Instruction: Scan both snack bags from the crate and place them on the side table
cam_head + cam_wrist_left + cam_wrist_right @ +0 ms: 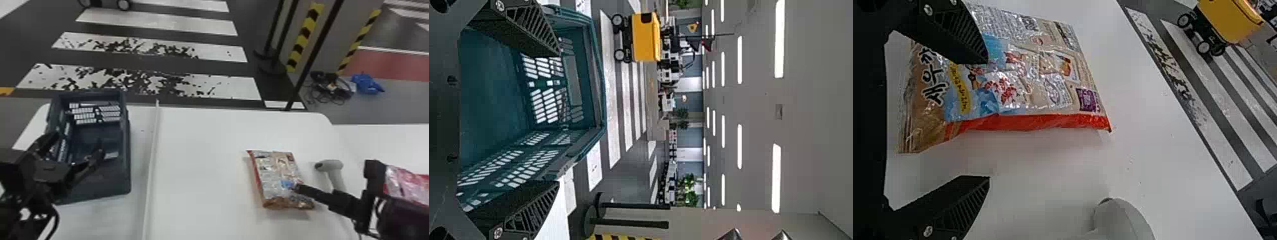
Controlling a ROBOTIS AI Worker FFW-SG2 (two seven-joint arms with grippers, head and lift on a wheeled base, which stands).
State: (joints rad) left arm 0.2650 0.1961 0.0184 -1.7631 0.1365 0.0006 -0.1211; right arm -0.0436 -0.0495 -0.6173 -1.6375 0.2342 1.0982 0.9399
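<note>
Left gripper [77, 142], jaws wide, over crate [127, 166]; right gripper [333, 177], jaws wide, one finger over snack bag [276, 172] near scanner [334, 165] on table [204, 166].

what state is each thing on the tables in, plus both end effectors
crate: upright, open-topped
middle snack bag: lying flat, looks closed, not gripped
right-hand snack bag: partly hidden, cannot tell if closed
scanner: on the table, not gripped
left end effector: open, empty
right end effector: open, empty
</note>
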